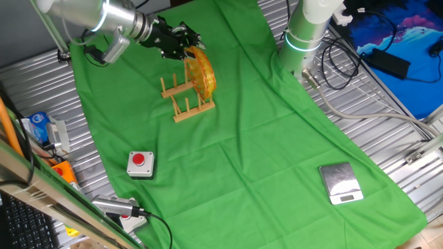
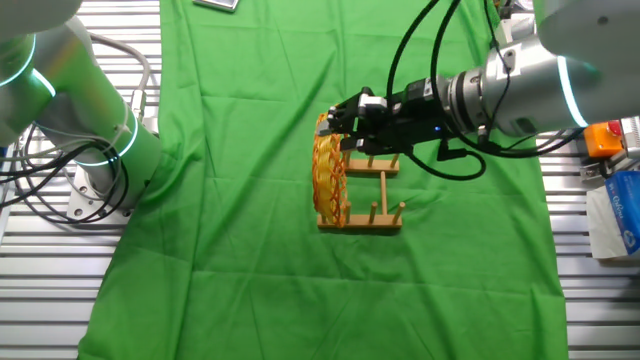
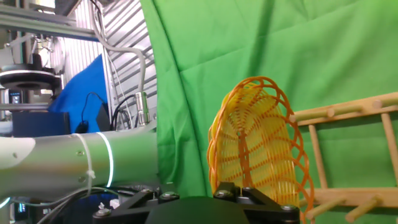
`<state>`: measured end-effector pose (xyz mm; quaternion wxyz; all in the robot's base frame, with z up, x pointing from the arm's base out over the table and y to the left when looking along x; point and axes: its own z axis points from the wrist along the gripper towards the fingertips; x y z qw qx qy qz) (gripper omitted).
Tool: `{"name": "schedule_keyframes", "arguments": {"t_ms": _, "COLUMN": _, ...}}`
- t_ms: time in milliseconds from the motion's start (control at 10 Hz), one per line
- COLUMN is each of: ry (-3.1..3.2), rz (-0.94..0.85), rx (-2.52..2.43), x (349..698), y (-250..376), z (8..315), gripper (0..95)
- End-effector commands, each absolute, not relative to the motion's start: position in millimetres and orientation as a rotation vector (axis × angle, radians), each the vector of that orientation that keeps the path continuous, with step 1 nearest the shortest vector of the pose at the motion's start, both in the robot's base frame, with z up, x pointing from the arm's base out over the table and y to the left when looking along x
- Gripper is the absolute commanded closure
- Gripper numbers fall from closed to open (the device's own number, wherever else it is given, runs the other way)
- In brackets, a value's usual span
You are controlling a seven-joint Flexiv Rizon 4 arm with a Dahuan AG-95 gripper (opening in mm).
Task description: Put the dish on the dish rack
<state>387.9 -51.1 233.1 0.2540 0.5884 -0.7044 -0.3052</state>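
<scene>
One gripper [image 1: 185,43] was at the rim of the single dish [image 1: 201,70], its fingers partly open; the dish stood upright in one dish rack [image 1: 188,104].

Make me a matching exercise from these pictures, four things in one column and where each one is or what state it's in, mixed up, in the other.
Things
1. dish
2. dish rack
3. red button box
4. small scale

Places or states
A. lying flat on the green cloth, far from the arm, near the cloth's corner
B. standing on edge at one end of the rack, with the gripper at its rim
C. on the cloth, near its edge beside the orange-topped box
D. wooden, with upright pegs, under the arm's hand

Pairs: 1-B, 2-D, 3-C, 4-A
</scene>
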Motion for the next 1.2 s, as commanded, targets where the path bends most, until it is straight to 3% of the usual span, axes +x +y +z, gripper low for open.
{"name": "schedule_keyframes", "arguments": {"t_ms": 100, "ry": -1.903, "rz": -0.823, "rx": 1.622, "x": 388, "y": -52, "z": 233, "gripper": 57.0}}
{"name": "schedule_keyframes", "arguments": {"t_ms": 200, "ry": -1.894, "rz": -0.818, "rx": 1.647, "x": 388, "y": -52, "z": 233, "gripper": 57.0}}
{"name": "schedule_keyframes", "arguments": {"t_ms": 300, "ry": -1.886, "rz": -0.812, "rx": 1.68, "x": 388, "y": -52, "z": 233, "gripper": 38.0}}
{"name": "schedule_keyframes", "arguments": {"t_ms": 1100, "ry": -1.889, "rz": -0.787, "rx": 1.714, "x": 408, "y": -60, "z": 244, "gripper": 38.0}}
{"name": "schedule_keyframes", "arguments": {"t_ms": 1200, "ry": -1.907, "rz": -0.776, "rx": 1.705, "x": 408, "y": -60, "z": 246, "gripper": 19.0}}
